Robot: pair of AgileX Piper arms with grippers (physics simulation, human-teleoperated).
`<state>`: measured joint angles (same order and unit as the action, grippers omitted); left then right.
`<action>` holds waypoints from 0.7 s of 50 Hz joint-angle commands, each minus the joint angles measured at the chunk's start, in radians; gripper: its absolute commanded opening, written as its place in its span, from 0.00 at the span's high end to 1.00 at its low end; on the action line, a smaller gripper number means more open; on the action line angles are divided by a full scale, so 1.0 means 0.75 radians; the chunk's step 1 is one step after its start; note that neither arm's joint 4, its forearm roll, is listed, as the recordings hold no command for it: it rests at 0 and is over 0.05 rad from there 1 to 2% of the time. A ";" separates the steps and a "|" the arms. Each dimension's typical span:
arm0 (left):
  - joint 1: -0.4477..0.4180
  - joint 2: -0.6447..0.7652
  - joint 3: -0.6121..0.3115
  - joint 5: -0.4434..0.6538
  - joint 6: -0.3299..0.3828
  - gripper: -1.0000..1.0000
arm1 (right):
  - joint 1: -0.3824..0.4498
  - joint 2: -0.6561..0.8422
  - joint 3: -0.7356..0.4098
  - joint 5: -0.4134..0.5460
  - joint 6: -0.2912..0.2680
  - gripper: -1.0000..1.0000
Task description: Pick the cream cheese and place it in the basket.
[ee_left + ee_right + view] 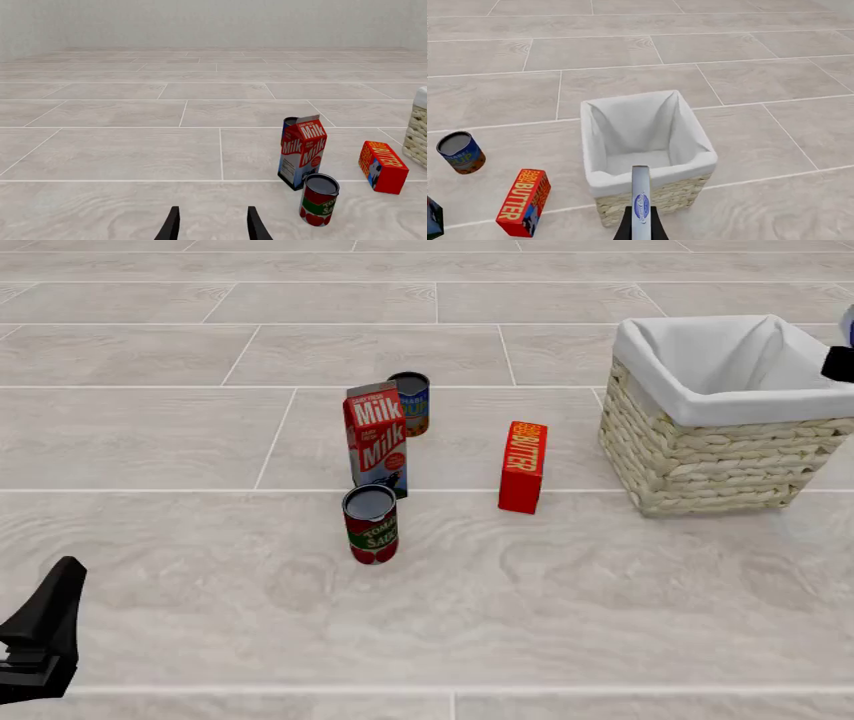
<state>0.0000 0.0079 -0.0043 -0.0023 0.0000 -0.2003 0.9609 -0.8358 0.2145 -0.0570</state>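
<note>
Right gripper (640,227): fingers pressed onto the cream cheese (640,200), a thin pale packet seen edge-on in the right wrist view, blue oval logo facing the camera. It is carried in the air above the near rim of the basket (654,172), not yet over the open middle. In the front view only a dark corner of this gripper shows at the right edge, by the basket's far right corner.

Left gripper (212,225): fingers spread, nothing between them, parked well apart from the goods.

Cream cheese, orientation: long axis runs along the fingers and points forward toward the basket's interior; narrow edge up.

Basket: woven wicker, white cloth lining, nothing visible inside.

Other stock: milk carton (378,439), upright; tomato sauce can (370,524) just in front of it; a second can (410,403) behind it; Butter box (522,466) between carton and basket.

Step in hand, as judged: carrying to the drop. Move the packet forward until it sits over the lining's floor, not the rim. Lower it inside the walls before you let go, so that the thin edge does not catch the cloth fold and tip out.
</note>
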 commanded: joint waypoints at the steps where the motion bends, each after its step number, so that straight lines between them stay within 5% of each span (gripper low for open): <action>1: 0.000 0.000 0.000 0.000 0.000 0.00 | 0.017 0.135 -0.152 0.036 0.024 1.00; 35: 0.000 0.000 0.000 0.000 0.000 0.00 | 0.039 0.443 -0.586 0.271 -0.108 1.00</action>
<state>0.0000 0.0079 -0.0043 -0.0023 0.0000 -0.1683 1.2158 -1.1526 0.3586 -0.1298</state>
